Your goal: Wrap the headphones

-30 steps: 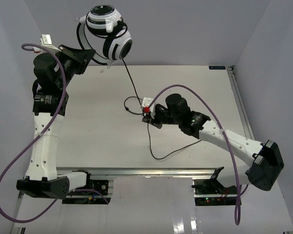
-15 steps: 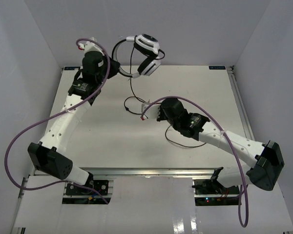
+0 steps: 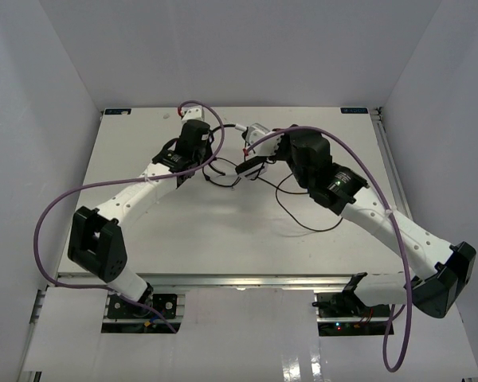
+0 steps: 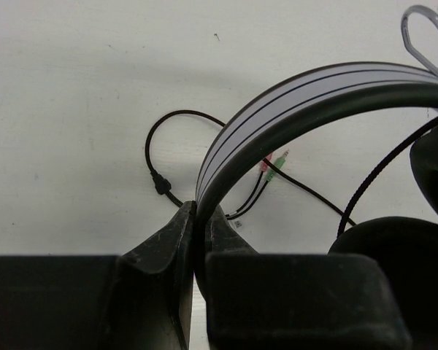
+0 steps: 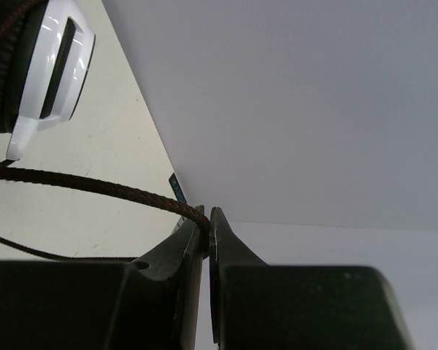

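Observation:
The headphones (image 3: 256, 134) sit low over the back middle of the table, between my two grippers. In the left wrist view my left gripper (image 4: 201, 219) is shut on the thin black-and-white headband (image 4: 306, 95), with the black ear pads (image 4: 394, 251) at the right. It also shows in the top view (image 3: 215, 150). My right gripper (image 5: 207, 217) is shut on the braided black cable (image 5: 95, 186), just right of the headphones in the top view (image 3: 259, 159). A white earcup (image 5: 51, 65) shows at the upper left of the right wrist view. The rest of the cable (image 3: 303, 219) lies slack on the table.
The cable's pink and green plugs (image 4: 274, 162) and a loop of cable (image 4: 168, 138) lie on the white table (image 3: 183, 231) under the headband. Purple robot cables (image 3: 64, 207) arch over both arms. Grey walls enclose the table on the left, back and right.

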Action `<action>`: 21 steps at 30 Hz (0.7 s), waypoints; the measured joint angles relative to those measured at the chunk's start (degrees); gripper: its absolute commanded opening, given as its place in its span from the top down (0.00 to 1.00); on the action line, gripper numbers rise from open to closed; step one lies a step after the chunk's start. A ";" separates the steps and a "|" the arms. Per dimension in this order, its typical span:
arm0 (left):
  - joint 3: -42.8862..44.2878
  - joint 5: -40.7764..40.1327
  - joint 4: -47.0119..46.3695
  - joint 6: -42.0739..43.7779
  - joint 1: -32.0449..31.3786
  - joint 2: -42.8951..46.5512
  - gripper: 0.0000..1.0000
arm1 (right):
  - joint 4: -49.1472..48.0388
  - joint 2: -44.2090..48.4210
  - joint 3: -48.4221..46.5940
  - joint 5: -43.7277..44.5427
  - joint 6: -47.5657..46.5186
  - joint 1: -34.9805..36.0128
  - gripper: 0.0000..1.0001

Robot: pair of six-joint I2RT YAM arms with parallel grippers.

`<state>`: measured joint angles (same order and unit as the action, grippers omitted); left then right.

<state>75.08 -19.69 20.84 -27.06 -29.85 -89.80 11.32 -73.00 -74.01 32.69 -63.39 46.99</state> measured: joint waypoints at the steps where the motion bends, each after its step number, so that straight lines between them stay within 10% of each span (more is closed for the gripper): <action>1: -0.58 0.12 -0.55 0.26 -0.18 0.02 1.00 | -0.01 0.19 -0.12 -0.57 0.03 -0.60 0.92; 21: -10.11 7.74 -5.64 2.32 -5.15 8.66 1.00 | 12.53 -6.77 -10.54 -26.33 9.77 -4.96 0.92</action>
<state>64.97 -11.96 15.20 -24.74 -35.00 -81.14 23.85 -79.77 -84.55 6.37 -53.62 42.02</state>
